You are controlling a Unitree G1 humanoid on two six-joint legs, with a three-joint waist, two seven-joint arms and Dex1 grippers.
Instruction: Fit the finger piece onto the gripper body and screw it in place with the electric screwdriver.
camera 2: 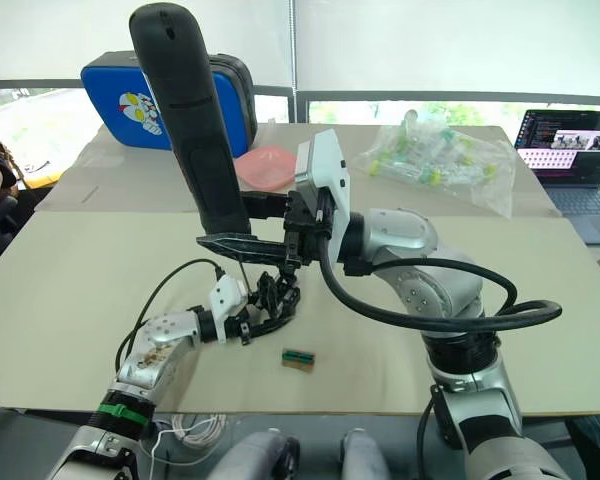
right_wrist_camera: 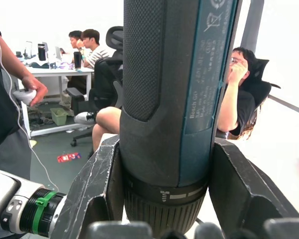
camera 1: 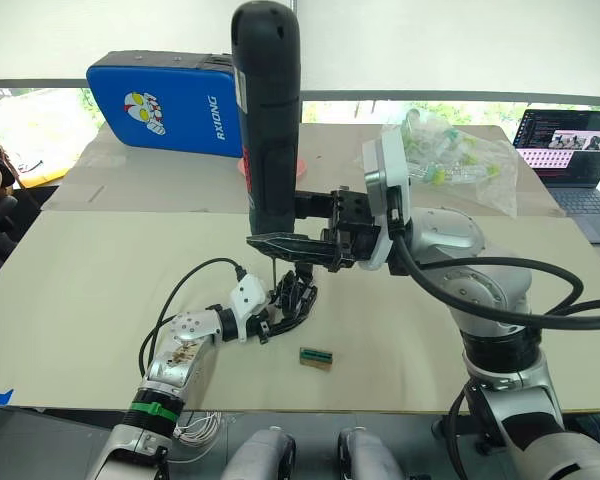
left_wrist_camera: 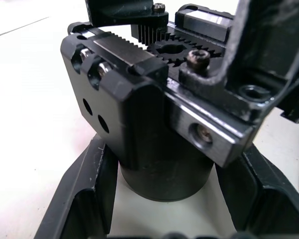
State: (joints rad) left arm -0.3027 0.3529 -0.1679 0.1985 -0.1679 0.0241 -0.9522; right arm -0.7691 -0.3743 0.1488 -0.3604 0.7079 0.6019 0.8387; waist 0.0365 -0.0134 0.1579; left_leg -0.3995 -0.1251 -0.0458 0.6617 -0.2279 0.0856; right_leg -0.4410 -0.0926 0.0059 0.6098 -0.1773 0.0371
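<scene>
Screwdriver stands near-upright in the right claw, clamped low on its barrel, bit pointing straight down at the body directly beneath. That body sits near the table's near-middle, pinched at its round base by the left claw. Whether the bit meets a screw head I cannot tell; a finger piece looks already seated on top.

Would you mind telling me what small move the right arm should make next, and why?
Probably a slow, straight descent of the screwdriver. The right gripper holds it upright, with its thin bit pointing down just above the gripper body, which the left gripper clamps on the table. The left wrist view shows a screw head exposed on top, so seating the bit seems due.
</scene>
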